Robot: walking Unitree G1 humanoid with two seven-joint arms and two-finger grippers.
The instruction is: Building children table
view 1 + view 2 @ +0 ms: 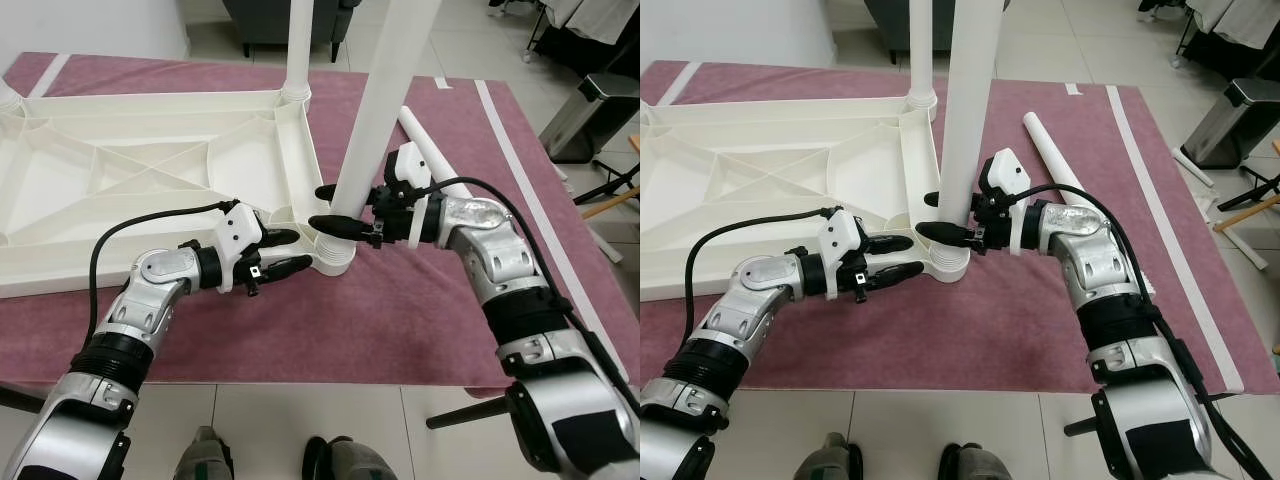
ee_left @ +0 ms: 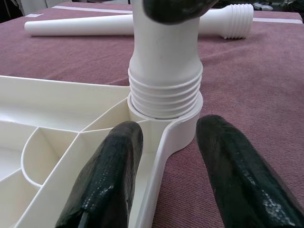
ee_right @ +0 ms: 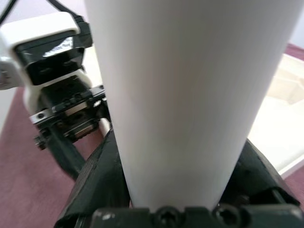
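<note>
1. White plastic leg point(image 1: 385, 95) stands upright in the upturned tabletop's point(image 1: 120, 170) corner socket point(image 1: 333, 255), threads showing.
2. Right gripper point(image 1: 335, 207) pinches the leg low; it looks light, stiff and smooth, so may slip when twisted.
3. Left gripper point(image 1: 285, 250), fingers spread, straddles the tabletop rim beside the socket.

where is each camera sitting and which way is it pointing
Left eye: on the head, looking down at the upturned tabletop on the rug; both arms show.
Right eye: same scene, shifted; right claw grips the upright leg.
Left wrist: looks along the open left claw at the leg's threaded base.
Right wrist: looks along its fingers, shut on the leg.
Shared: the leg, and the spare leg lying on the rug.
</note>
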